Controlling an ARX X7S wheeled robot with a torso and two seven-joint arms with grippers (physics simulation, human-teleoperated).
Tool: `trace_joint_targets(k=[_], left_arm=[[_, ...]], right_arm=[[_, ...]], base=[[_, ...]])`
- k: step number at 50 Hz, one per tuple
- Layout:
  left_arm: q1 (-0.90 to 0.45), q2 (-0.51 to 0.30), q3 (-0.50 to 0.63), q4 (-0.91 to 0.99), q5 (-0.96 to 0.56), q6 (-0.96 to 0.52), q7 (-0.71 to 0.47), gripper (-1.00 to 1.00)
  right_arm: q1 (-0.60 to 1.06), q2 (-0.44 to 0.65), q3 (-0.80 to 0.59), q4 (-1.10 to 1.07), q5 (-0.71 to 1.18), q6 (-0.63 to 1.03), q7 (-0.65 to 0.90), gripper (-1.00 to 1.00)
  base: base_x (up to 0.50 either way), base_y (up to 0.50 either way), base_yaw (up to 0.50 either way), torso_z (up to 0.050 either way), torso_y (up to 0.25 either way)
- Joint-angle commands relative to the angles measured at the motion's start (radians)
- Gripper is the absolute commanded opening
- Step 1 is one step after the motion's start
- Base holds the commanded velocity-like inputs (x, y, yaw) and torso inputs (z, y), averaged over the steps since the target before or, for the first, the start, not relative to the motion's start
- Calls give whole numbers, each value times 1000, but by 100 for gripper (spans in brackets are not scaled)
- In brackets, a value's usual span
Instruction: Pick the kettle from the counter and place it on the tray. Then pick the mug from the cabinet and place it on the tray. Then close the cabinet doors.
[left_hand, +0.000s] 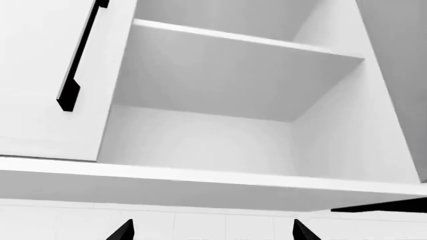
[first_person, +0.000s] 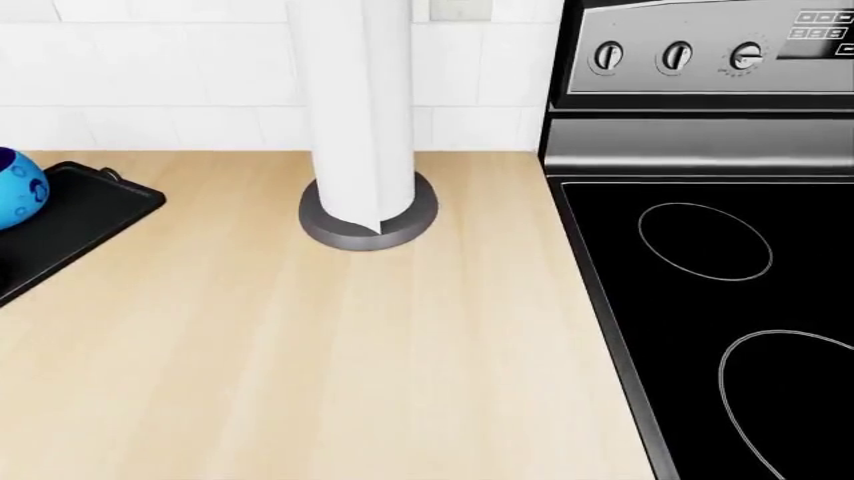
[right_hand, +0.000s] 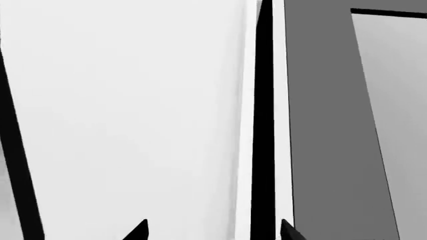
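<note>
Left gripper (left_hand: 210, 235) is spread open and carrying nothing, just two black fingertips poking up below the cabinet (left_hand: 213, 180) floor, aimed into bare shelves, which fits since the mug (first_person: 19, 188) sits down on the tray (first_person: 80, 215) at the edge of the head view. Right gripper (right_hand: 210, 232) looks open too, empty, parked close against a white door panel (right_hand: 127, 115) with its black handle (right_hand: 263, 120) just ahead, probably lining up a push. Doors aren't shut yet, so that's my guess for the step. Kettle isn't visible anywhere.
</note>
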Motion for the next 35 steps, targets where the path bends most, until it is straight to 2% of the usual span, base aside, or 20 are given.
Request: trace_joint_targets(k=[1, 7, 14, 35], left_arm=[[52, 15, -37, 3, 25, -7, 34, 100], [83, 25, -61, 4, 42, -11, 56, 100], [106, 31, -79, 5, 52, -13, 71, 100], [151, 43, -112, 11, 71, -16, 101, 100]], right_arm=[[-87, -90, 14, 164, -96, -84, -156, 100], [-137, -132, 52, 241, -30, -108, -202, 100], [-172, -151, 27, 287, -21, -96, -253, 100], [-231, -203, -75, 359, -104, -117, -334, 100]], base=[[0, 3, 5, 0, 0], [9, 3, 6, 3, 0], [7, 3, 7, 3, 0], [7, 2, 5, 0, 0]])
